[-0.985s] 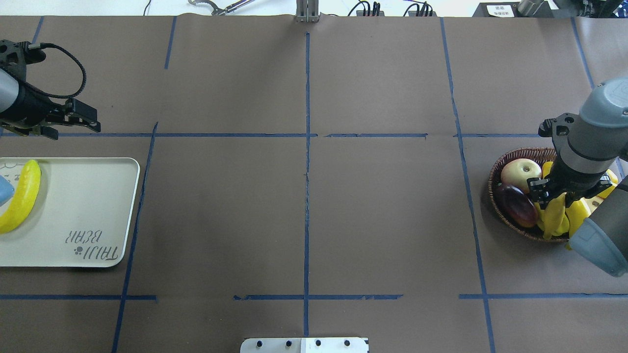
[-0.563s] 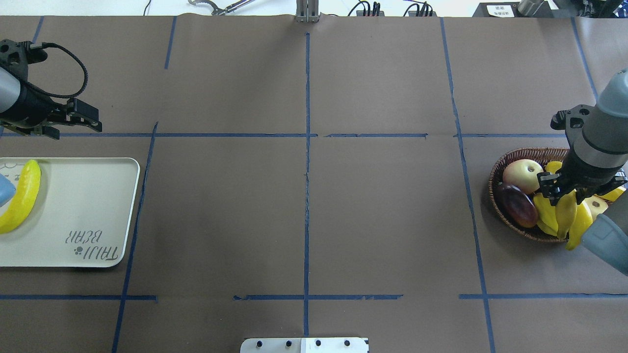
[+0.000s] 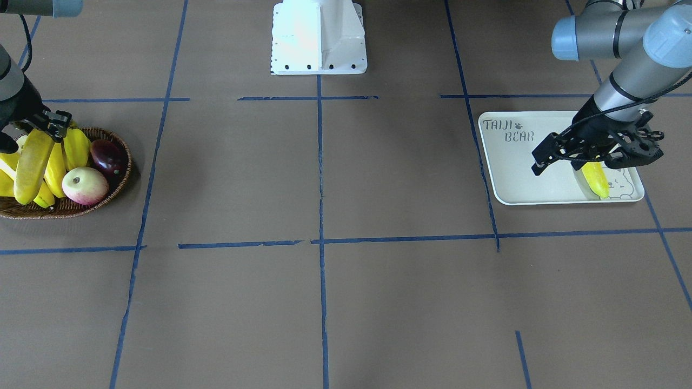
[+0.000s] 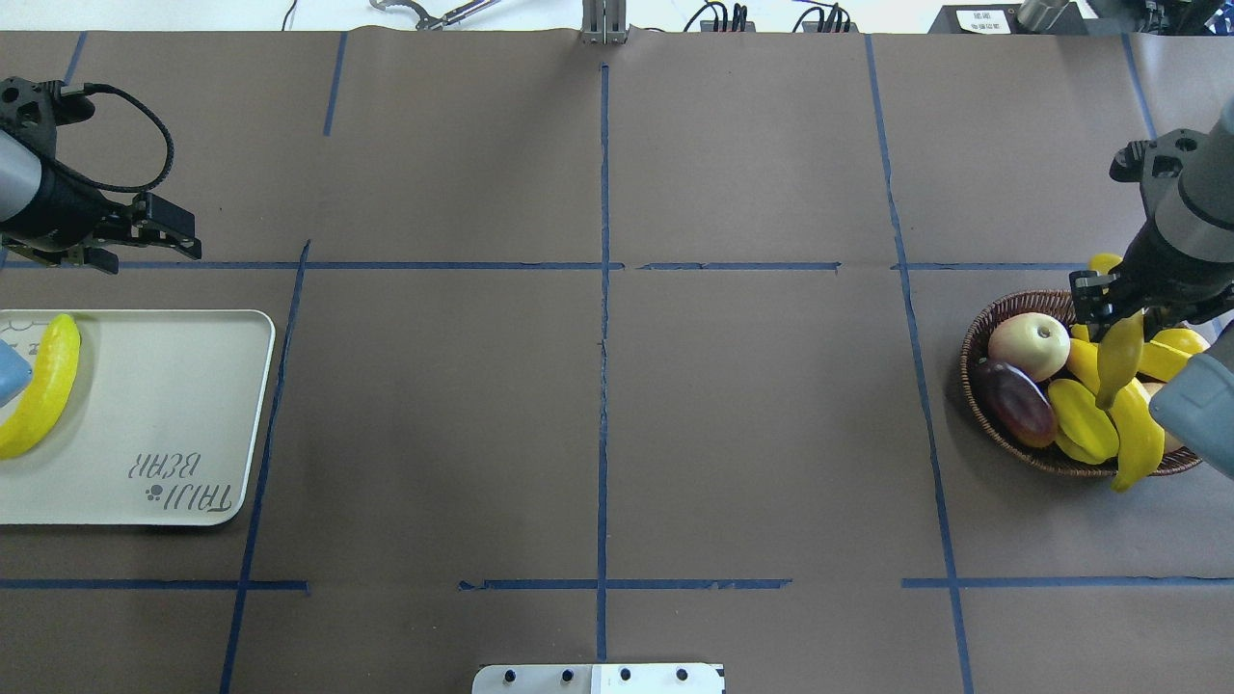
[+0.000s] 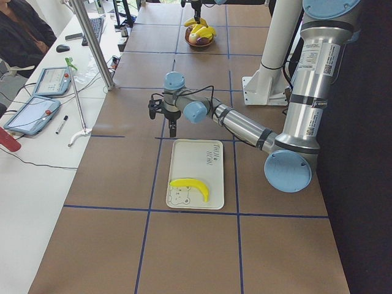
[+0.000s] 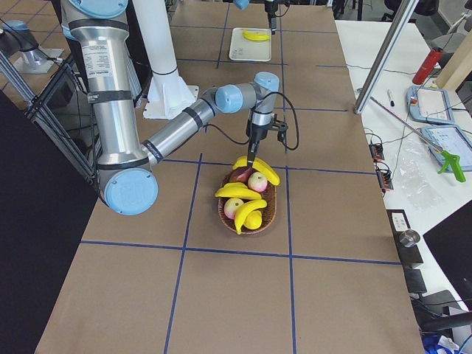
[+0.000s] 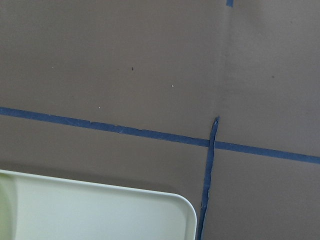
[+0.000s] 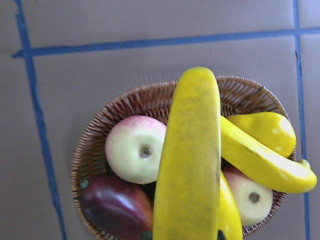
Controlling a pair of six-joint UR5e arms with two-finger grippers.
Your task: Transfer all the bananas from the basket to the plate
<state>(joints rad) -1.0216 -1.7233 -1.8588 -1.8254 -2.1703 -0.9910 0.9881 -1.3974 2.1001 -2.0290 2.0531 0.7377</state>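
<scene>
My right gripper (image 4: 1118, 306) is shut on a yellow banana (image 4: 1119, 359) and holds it above the brown wicker basket (image 4: 972, 386); the banana fills the right wrist view (image 8: 190, 160), and from the front (image 3: 32, 162) it hangs by its upper end. Two more bananas (image 4: 1140, 439) lie in the basket (image 8: 100, 132). One banana (image 4: 43, 386) lies on the white TAIJI BEAR plate (image 4: 193, 386). My left gripper (image 4: 178, 236) is open and empty, just beyond the plate's far edge (image 3: 519, 181). A plate corner (image 7: 150, 210) shows in the left wrist view.
The basket also holds a pale apple (image 4: 1030, 344), a dark purple fruit (image 4: 1017, 400), a ribbed yellow starfruit (image 4: 1082, 424) and a stubby yellow fruit (image 8: 267, 127). Blue tape lines cross the brown table. The robot's white base (image 3: 319, 38) stands at the near middle edge.
My right gripper has risen out of the basket with the banana and moved toward the table's far side. The left arm has barely moved.
</scene>
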